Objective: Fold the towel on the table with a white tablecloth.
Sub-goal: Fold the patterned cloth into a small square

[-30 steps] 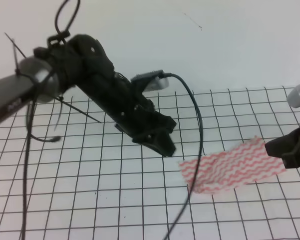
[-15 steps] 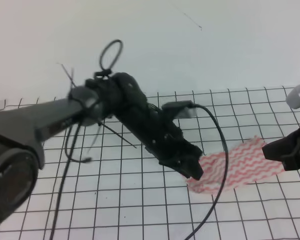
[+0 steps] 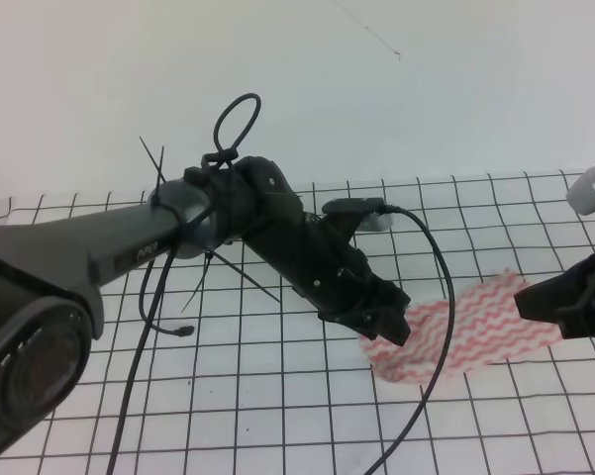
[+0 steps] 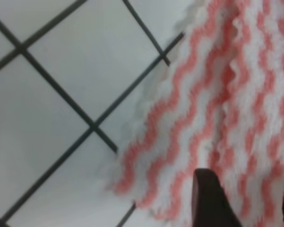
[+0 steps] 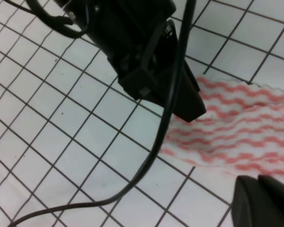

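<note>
- A table fills the lower part of the high view, covered by a white tablecloth printed with a thin black square grid. Behind it rises a plain pale wall.
- The left arm, dark and bulky, reaches in from the left of the high view, with a black cable looping off it and down over the cloth.
- The left gripper points down at the left end of the towel. In the left wrist view one dark fingertip stands over the striped fabric and a second shows only at the frame's right edge, with a gap between them, so the jaws stand apart and hold nothing.
- The towel, white with pink-red wavy stripes, lies flat on the tablecloth, stretching from under the left gripper toward the right gripper.
- The right gripper sits at the right edge of the high view, just beside the towel's far end. Whether it is clenched or released cannot be told; the right wrist view shows only a dark part of it at the bottom corner.
</note>
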{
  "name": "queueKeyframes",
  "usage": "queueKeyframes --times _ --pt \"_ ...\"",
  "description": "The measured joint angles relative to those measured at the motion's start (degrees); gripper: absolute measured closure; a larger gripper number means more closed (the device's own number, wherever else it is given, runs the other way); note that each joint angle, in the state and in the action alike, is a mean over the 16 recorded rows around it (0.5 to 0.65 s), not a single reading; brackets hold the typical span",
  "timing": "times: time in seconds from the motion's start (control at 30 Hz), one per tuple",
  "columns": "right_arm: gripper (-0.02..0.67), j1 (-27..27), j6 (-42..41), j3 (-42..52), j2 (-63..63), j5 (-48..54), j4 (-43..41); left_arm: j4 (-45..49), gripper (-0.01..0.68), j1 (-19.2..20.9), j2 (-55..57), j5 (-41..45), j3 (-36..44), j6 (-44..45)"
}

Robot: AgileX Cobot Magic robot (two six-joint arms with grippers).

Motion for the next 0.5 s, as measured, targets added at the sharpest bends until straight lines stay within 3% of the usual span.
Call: queueKeyframes --times 0.5 --pt "0.64 0.0 0.0 0.0 0.0 0.8 0.9 -1.3 0.357 -0.1 2.6 3.9 0.0 -0.1"
